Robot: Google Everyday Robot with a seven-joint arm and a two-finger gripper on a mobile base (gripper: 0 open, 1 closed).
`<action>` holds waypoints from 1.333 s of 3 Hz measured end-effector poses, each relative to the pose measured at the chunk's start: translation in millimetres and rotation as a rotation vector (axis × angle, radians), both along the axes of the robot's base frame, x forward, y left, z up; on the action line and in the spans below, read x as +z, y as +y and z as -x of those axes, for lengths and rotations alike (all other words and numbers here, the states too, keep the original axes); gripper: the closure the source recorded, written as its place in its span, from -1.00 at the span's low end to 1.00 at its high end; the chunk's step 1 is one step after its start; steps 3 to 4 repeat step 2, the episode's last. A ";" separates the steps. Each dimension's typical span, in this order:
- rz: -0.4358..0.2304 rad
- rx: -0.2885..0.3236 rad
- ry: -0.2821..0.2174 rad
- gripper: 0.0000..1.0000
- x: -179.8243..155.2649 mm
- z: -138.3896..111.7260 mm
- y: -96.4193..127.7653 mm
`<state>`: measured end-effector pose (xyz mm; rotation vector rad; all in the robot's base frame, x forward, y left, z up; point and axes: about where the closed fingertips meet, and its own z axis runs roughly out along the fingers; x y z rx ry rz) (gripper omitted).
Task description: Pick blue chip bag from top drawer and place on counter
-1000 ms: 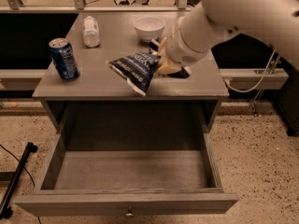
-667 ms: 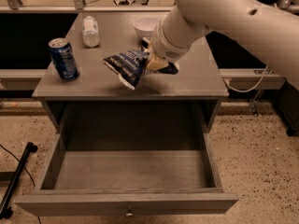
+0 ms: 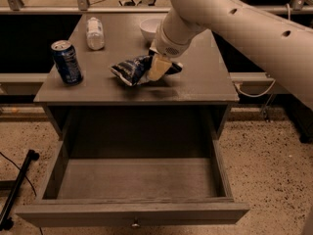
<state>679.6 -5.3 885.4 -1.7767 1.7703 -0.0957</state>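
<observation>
The blue chip bag (image 3: 133,70) is a crinkly navy bag lying on the counter (image 3: 195,82), near its middle front. My gripper (image 3: 159,68) is at the bag's right end, with one pale finger (image 3: 157,67) lying over the bag; the jaws are opening to let go of the bag. The white arm comes in from the upper right. The top drawer (image 3: 132,185) is pulled fully out below the counter, and its inside shows nothing in it. A small metal knob (image 3: 135,224) sits on its front.
A blue soda can (image 3: 66,61) stands at the counter's left edge. A white bottle (image 3: 94,33) lies at the back left. A white bowl (image 3: 150,29) sits at the back, just behind my arm. A black stand leg (image 3: 19,190) lies on the speckled floor at left.
My gripper and the bag have moved left and down; the bag was held above the counter and now rests on it.
</observation>
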 end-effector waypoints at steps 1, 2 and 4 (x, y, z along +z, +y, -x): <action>-0.046 -0.002 0.024 -1.00 2.3 -1.9 -11.8; -0.136 -0.025 0.113 -1.00 5.1 -0.7 -68.7; -0.136 -0.025 0.113 -1.00 5.1 -0.7 -68.7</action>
